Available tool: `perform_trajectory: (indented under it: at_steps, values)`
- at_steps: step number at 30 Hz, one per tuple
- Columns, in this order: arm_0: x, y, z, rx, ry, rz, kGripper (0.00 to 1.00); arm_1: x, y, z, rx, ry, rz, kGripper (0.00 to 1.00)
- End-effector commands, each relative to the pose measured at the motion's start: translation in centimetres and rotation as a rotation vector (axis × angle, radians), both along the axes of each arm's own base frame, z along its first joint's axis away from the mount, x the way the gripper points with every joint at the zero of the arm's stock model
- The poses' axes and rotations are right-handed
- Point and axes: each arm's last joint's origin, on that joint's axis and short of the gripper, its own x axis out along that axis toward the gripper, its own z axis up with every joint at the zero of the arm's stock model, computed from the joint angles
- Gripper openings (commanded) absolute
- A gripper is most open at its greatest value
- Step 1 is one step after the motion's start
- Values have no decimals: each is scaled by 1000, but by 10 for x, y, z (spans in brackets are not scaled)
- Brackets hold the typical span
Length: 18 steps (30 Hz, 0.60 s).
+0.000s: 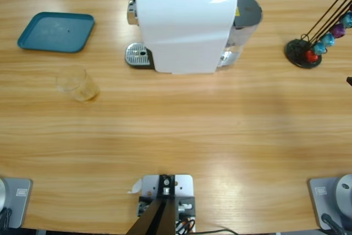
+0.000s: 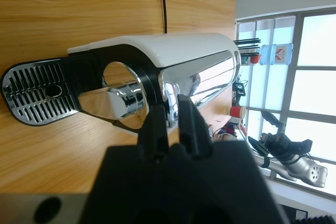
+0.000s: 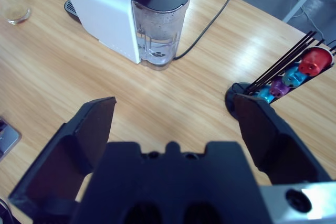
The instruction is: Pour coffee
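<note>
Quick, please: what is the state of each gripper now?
Left gripper: shut by the coffee machine's chrome lever; cannot tell whether it grips it.
Right gripper: open, empty.

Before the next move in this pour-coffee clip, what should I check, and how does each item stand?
1. Small clear glass tumbler upright: ok.
2. Coffee in it: not ok, the glass is empty.
3. Tumbler near a pincer: not ok, it stands alone left of the white coffee machine.
4. Right pincer ready to grasp: ok, open, holding nothing.
5. Left pincer free: cannot tell, shut by the machine's chrome lever.
</note>
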Motion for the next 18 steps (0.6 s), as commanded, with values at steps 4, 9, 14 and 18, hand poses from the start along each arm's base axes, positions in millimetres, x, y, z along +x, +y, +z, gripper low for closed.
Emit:
perform_trajectory:
  at_steps: [4,9,14,18]
  values:
    - [-19,-10,69,-98,-190,-28,0,5,4,-12,-38,45,-9,1000]
    - [-24,-17,87,-123,-236,-36,0,6,5,-12,-40,48,-7,1000]
    - [-30,-20,97,-119,-329,-52,676,6,6,-12,-42,50,-6,1000]
    - [-49,-24,99,77,-693,-122,964,6,6,-12,-43,49,-8,1000]
